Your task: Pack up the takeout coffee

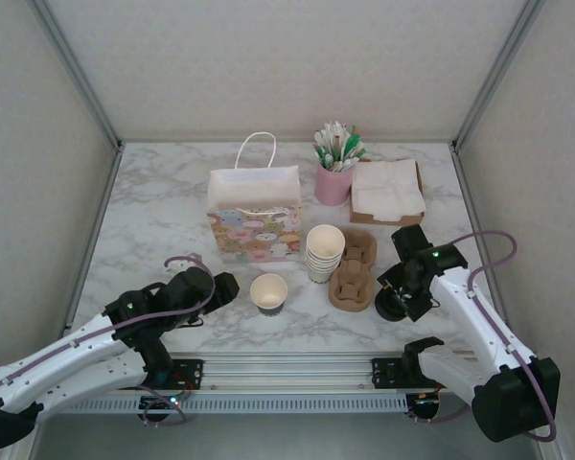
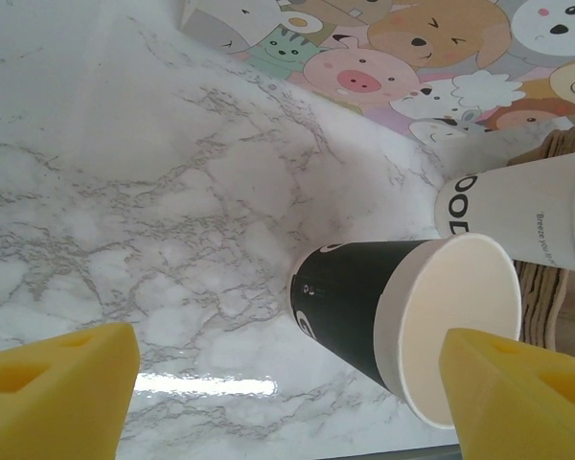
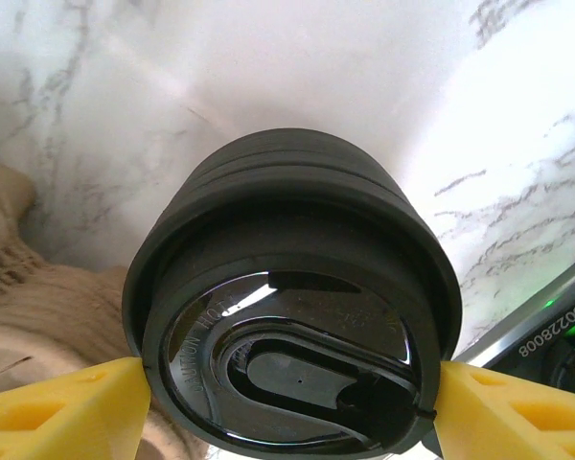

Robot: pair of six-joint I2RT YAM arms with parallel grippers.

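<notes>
Cream at the rim and black down the side, the takeout coffee cup (image 2: 402, 321) sits in the lower right of my left wrist view, upright on the marble table (image 2: 125, 192). It is open at the top. My left gripper (image 2: 287, 356) has its yellow fingers (image 2: 62, 388) spread wide. The cup lies in the gap between them, close to the right-hand finger, which overlaps its rim in the picture. I cannot tell if they touch.

From above, the cup (image 1: 268, 290) stands at lower centre, with my left gripper (image 1: 225, 286) just to its left. A stack of cream cups (image 1: 324, 251) and a brown cup carrier (image 1: 353, 273) stand to its upper right, to the right of the cartoon-animal gift bag (image 1: 254, 216).

My right gripper (image 3: 287, 376) is clamped on the top lid (image 3: 287, 316) of a stack of black lids (image 1: 394, 307), one finger (image 3: 62, 407) against each side of its rim.
</notes>
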